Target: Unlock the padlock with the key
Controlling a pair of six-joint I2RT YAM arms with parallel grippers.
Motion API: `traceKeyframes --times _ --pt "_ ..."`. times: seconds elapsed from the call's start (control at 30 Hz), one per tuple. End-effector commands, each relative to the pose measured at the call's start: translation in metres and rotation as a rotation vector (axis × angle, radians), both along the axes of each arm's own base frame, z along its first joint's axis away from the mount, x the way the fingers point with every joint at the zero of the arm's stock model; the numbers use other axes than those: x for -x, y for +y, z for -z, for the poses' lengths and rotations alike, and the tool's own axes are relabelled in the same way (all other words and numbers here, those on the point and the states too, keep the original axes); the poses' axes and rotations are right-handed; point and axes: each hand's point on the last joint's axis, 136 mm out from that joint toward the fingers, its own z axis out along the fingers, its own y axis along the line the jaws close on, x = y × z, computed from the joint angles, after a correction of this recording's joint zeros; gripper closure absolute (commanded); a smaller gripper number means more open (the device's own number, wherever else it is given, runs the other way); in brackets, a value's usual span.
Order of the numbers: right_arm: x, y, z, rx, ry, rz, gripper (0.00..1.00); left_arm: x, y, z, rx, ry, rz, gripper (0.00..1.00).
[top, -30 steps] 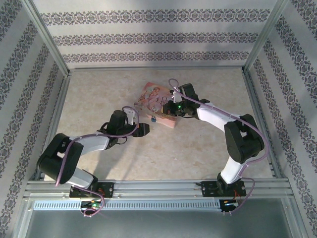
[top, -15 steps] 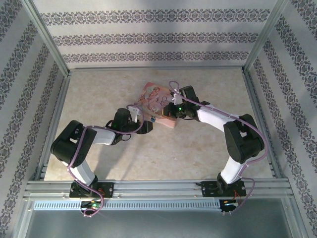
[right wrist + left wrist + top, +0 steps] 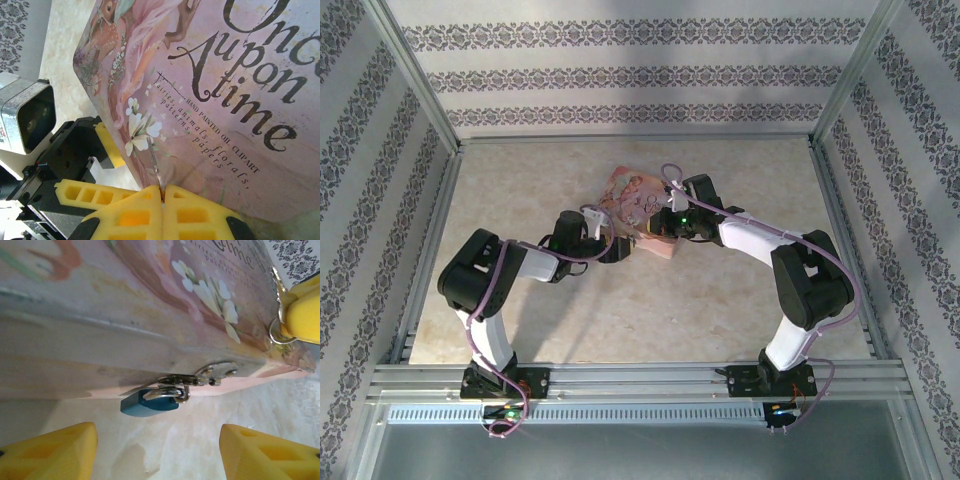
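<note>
Padlock (image 3: 148,404) hangs off the pink box (image 3: 150,315); my left fingers (image 3: 50,452) sit spread to grab it, my right fingers (image 3: 195,212) pinch the key (image 3: 155,165).

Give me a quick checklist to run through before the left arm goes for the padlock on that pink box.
1. Padlock locked through the hasp at the front edge of the pink box: ok.
2. Left gripper open, padlock ahead between its fingers and untouched: ok.
3. Right gripper shut on the key, with thin metal sticking out from the pads: ok.
4. Key brought to the padlock: not ok, it sits over the box lid, apart from the lock.
5. Keyhole facing the key: cannot tell, the keyhole is not visible.
</note>
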Motion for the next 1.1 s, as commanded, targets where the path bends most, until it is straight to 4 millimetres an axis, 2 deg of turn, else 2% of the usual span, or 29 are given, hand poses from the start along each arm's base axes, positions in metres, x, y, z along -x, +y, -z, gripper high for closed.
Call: traceKeyframes --times 0.0,0.57,1.07 --pt "0.016 -0.008 0.030 0.066 0.074 -0.008 1.00 -0.011 -0.007 -0.015 0.023 -0.097 0.054 0.36" --pt "0.016 -0.010 0.027 0.074 0.062 -0.015 1.00 -0.012 -0.011 0.000 -0.039 -0.105 0.130 0.44" --pt "0.015 -0.009 0.027 0.075 0.066 -0.019 1.00 -0.006 -0.014 0.009 0.013 -0.081 0.117 0.52"
